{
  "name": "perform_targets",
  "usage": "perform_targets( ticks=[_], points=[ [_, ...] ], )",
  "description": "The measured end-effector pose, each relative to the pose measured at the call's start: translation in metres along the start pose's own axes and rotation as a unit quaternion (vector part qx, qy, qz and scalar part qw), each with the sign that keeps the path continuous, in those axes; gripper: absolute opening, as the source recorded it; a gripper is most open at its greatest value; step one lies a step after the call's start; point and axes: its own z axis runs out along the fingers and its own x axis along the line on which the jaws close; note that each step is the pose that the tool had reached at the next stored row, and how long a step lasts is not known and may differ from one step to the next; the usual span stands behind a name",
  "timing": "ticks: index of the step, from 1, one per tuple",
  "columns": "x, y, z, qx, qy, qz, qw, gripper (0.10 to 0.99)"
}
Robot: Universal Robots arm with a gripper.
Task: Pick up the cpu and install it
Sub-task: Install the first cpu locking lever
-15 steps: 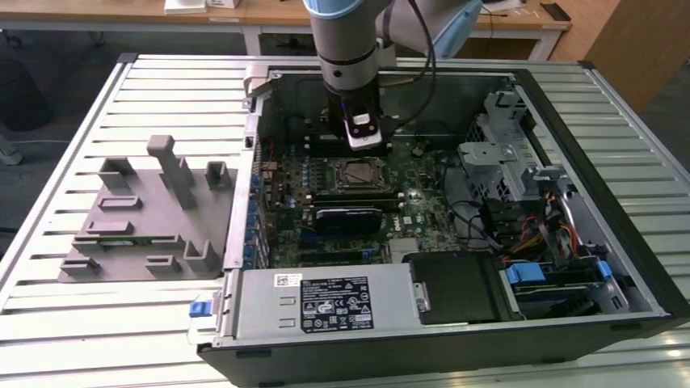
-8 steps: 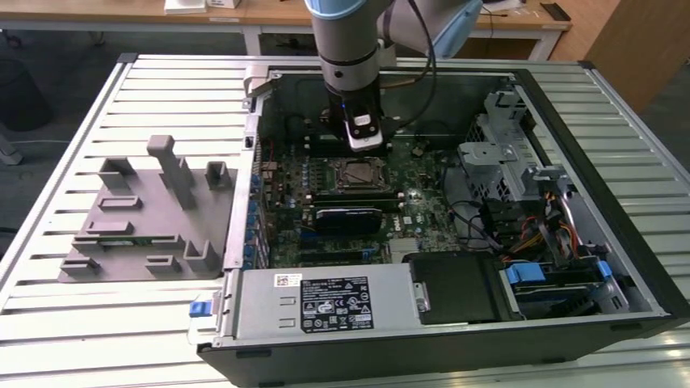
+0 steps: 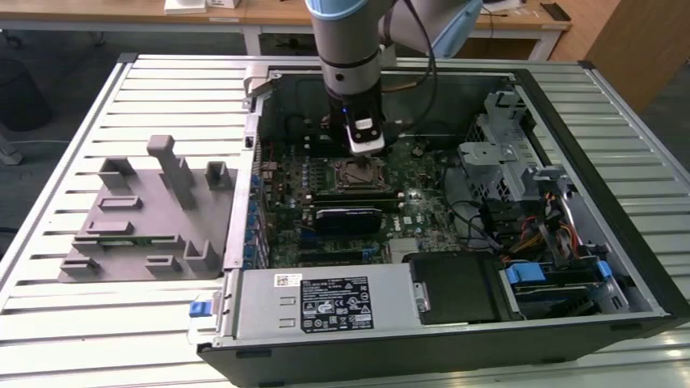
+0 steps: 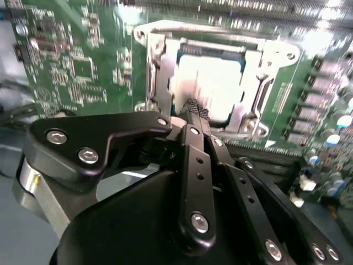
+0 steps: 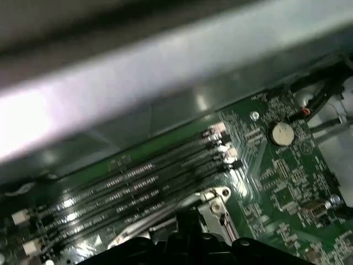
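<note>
the arm reaches down into an open computer case [image 3: 603, 202] that lies on its side on a slatted metal table [image 3: 65, 323]. in the exterior view the gripper [image 3: 364, 150] hangs just above the square socket [image 3: 356, 174] in the middle of the green board [image 3: 431, 218].

in the second wrist view the cpu [image 4: 212, 91] lies flat inside the socket's metal frame [image 4: 265, 77], its shiny silver top glaring white under the light. the gripper [image 4: 194, 109] has its black fingers [image 4: 197, 116] drawn together to a narrow tip, with no gap showing between them and nothing held. that tip sits over the near edge of the cpu; whether it touches the chip cannot be told.

in the first wrist view a row of long memory slots [image 5: 138, 182] runs across the board, with a round coin battery [image 5: 282, 132] beyond their end and a corner of the socket frame [image 5: 215, 201] close to the gripper body.

on the table at the exterior view's left stands a grey holder [image 3: 140, 226] with upright posts, well apart from the case. a grey box with a white label [image 3: 323, 303] fills the near corner of the case.
</note>
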Motion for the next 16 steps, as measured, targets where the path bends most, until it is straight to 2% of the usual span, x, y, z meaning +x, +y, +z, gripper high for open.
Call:
perform_targets(
  ticks=[4, 6, 11, 16],
  points=[
    [-0.0026, -0.0055, -0.0004, 0.0104, -0.0046, -0.002, 0.9999, 0.106],
    [-0.0035, -0.0075, -0.0006, 0.0138, -0.0062, -0.003, 0.9999, 0.106],
    [-0.0040, -0.0081, -0.0017, 0.0138, -0.0060, -0.006, 0.9999, 0.106],
    [-0.0053, -0.0068, -0.0112, 0.0136, -0.0058, -0.008, 0.9999, 0.106]
  ],
)
